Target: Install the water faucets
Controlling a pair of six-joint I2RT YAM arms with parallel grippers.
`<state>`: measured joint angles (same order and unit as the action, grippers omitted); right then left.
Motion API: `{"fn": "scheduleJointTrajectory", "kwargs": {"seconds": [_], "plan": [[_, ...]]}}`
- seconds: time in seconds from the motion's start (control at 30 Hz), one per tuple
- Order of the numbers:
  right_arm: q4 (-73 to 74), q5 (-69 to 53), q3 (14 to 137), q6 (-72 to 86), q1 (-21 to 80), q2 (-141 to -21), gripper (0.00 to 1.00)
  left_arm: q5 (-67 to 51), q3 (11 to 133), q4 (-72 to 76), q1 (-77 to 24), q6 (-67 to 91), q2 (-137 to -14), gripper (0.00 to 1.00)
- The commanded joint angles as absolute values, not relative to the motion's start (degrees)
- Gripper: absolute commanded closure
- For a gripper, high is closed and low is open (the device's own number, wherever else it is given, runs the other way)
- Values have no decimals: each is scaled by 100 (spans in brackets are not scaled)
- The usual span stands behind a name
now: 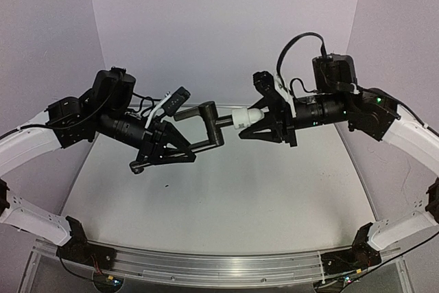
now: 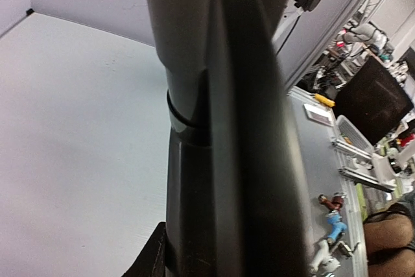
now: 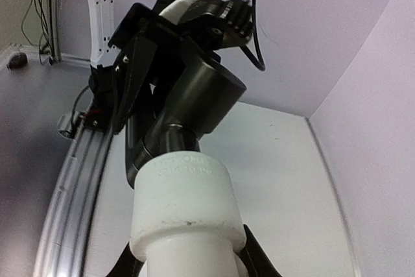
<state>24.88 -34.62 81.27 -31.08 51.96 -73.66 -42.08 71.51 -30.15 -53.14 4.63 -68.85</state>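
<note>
The black faucet pipe [image 1: 206, 143] with its cranked end [image 1: 209, 111] hangs in mid-air above the table. My left gripper [image 1: 184, 150] is shut on the pipe's straight part. In the left wrist view the pipe [image 2: 220, 128] fills the middle and hides most of the fingers [image 2: 150, 257]. The white plastic fitting [image 1: 247, 117] sits on the pipe's bent end. My right gripper [image 1: 255, 127] is shut on it. In the right wrist view the fitting [image 3: 185, 205] sits between the dark fingers [image 3: 255, 261], with the pipe end [image 3: 201, 95] entering its top and the left gripper [image 3: 139, 50] behind.
The grey table [image 1: 219, 204] lies well below both grippers, with purple walls [image 1: 226, 25] behind and at the sides. An aluminium rail [image 1: 219, 267] runs along the near edge. The left wrist view shows a monitor [image 2: 376, 102] and small toys [image 2: 334, 215] beyond the table.
</note>
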Motion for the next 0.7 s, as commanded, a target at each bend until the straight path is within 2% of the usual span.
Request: {"fn": "scheduleJointTrajectory", "kwargs": {"seconds": [0.0, 0.33, 0.67], "plan": [[2192, -4192, 8523, -671, 5260, -7704, 100, -2818, 7123, -2264, -5569, -623, -6515, 100], [2153, -5779, 8459, 1715, 5179, -8170, 100, -909, 6626, -2011, -5883, -2196, -6053, 100], [998, -6636, 8025, 4241, 4594, -8441, 100, 235, 6175, -1411, -6116, -3048, -5711, 100]]}}
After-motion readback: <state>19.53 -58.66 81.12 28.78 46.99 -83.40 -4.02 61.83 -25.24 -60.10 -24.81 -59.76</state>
